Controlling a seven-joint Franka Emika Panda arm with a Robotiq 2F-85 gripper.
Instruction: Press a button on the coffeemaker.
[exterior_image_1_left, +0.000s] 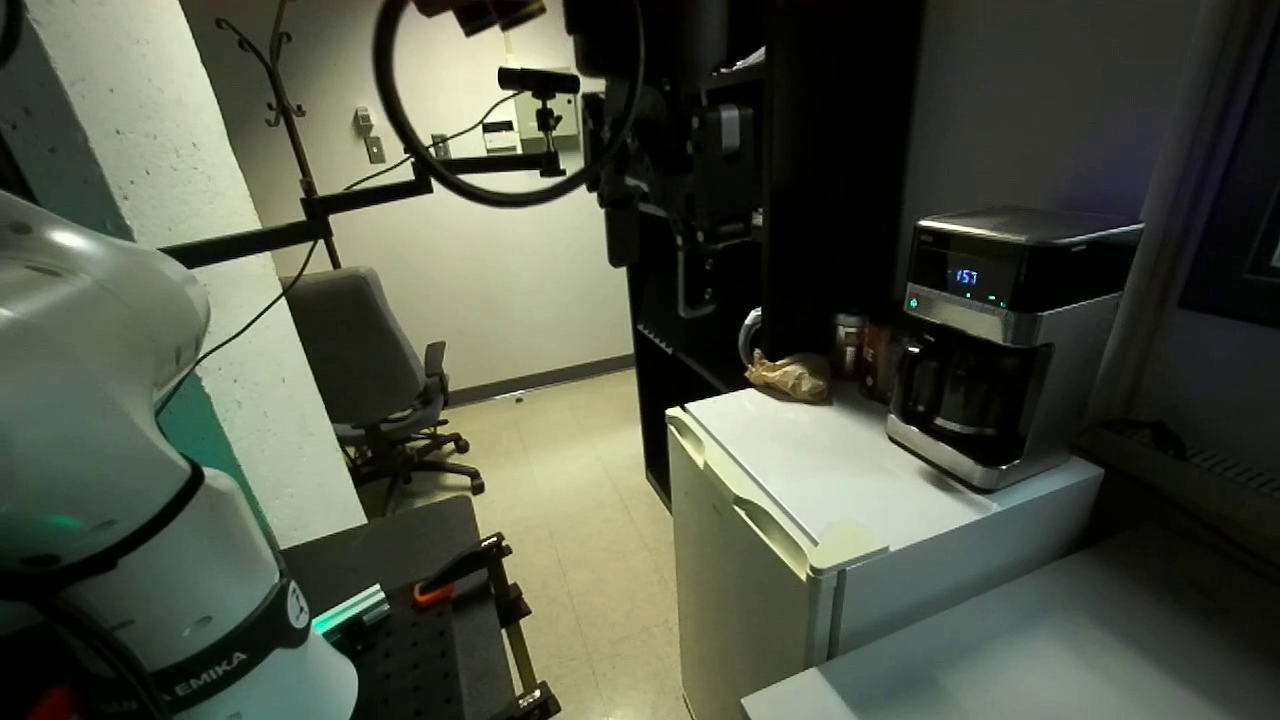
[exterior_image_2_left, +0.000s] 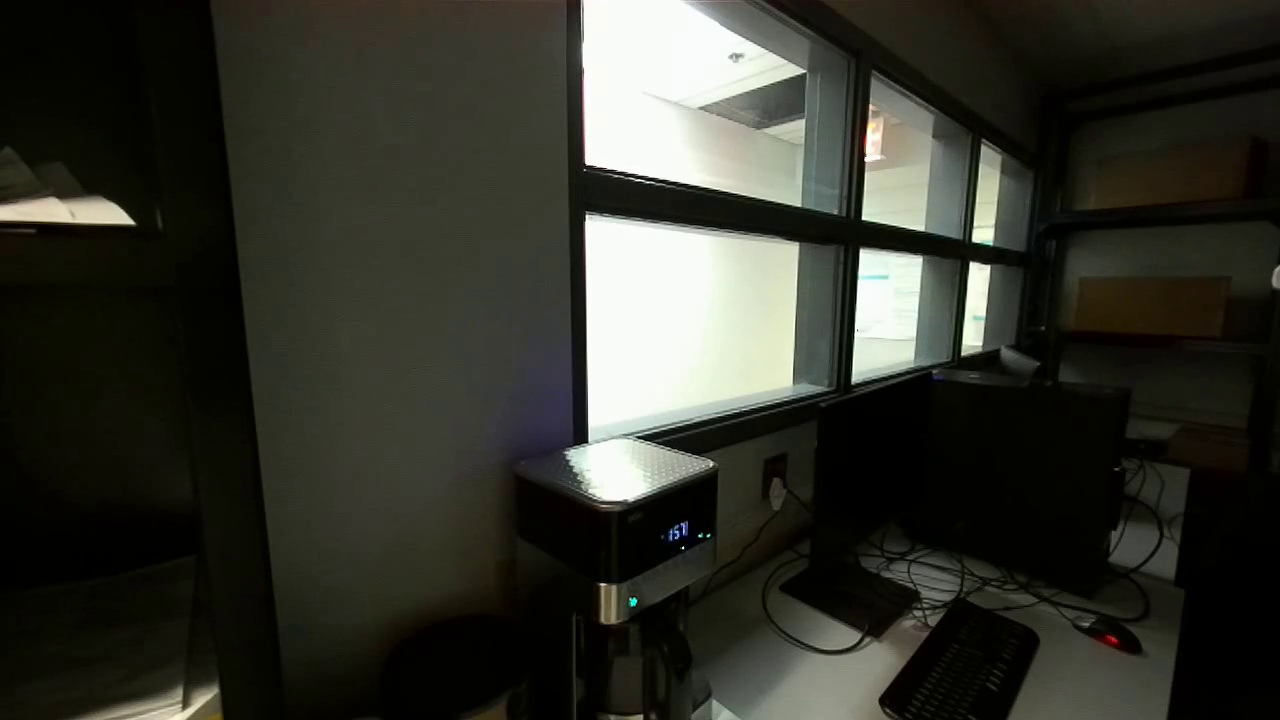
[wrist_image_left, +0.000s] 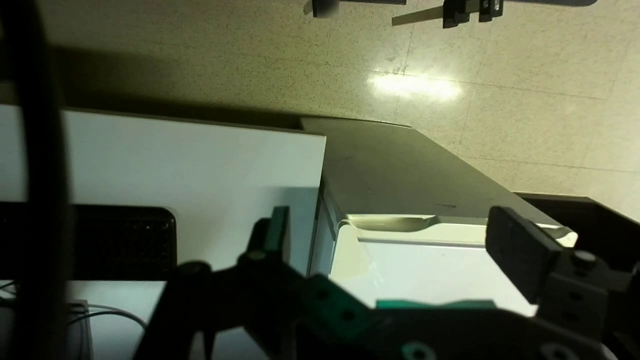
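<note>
The coffeemaker (exterior_image_1_left: 1075, 370) is a boxy silver-and-black machine standing upright on the far right part of the white cabinet top. It also shows in an exterior view (exterior_image_2_left: 615, 540). Its dark control panel (exterior_image_1_left: 965, 270) has a lit blue display and small green lights. A green-lit button (exterior_image_1_left: 913, 302) is on the silver strip below. The dark carafe (exterior_image_1_left: 955, 390) sits underneath. My gripper (exterior_image_1_left: 658, 275) hangs in the air left of the coffeemaker and well apart from it. In the wrist view my gripper (wrist_image_left: 391, 222) is open, fingers wide apart and empty. The coffeemaker is out of the wrist view.
The white cabinet (exterior_image_1_left: 830, 450) carries a crumpled brown bag (exterior_image_1_left: 790, 377) and jars (exterior_image_1_left: 850, 345) beside the coffeemaker. A black shelf (exterior_image_1_left: 840, 150) stands behind the gripper. A white desk (exterior_image_1_left: 1040, 640) adjoins the cabinet, with a keyboard (exterior_image_2_left: 960, 660) and monitor (exterior_image_2_left: 870, 480). A cable loops around the arm.
</note>
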